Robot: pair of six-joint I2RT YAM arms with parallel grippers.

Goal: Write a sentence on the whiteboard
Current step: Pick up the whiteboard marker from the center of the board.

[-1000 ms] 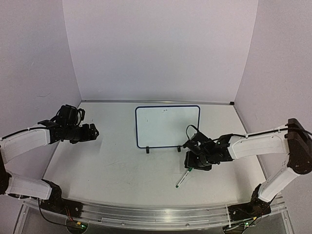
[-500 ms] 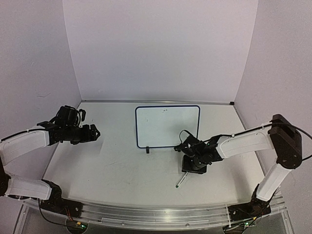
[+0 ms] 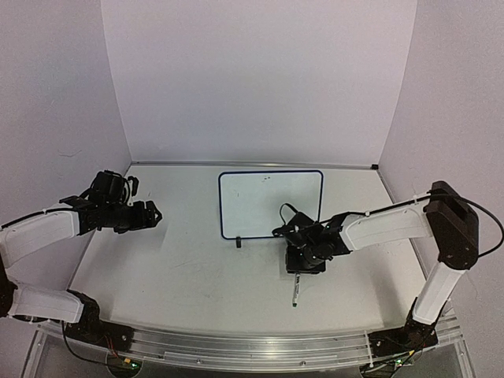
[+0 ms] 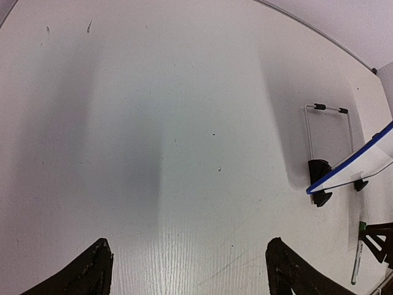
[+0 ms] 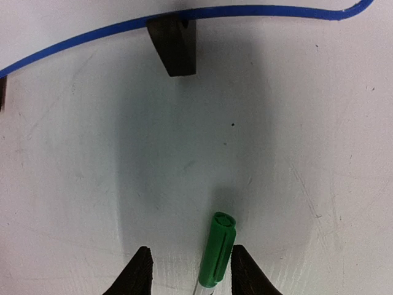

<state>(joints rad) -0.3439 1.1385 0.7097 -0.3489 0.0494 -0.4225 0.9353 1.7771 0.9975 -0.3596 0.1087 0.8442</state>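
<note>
Right wrist view: the right jaws stand partly apart astride a white marker pen with a green cap (image 5: 216, 257) that lies on the white table (image 5: 319, 123). One finger is right at the cap and the other shows a gap, so there is no grip yet. Just beyond the cap stands a black clip foot (image 5: 174, 44) of the small blue-framed whiteboard (image 3: 270, 203), propped at a tilt mid-table. Over the table's left side the left jaws gape wide, well apart from the board, holding nothing.
</note>
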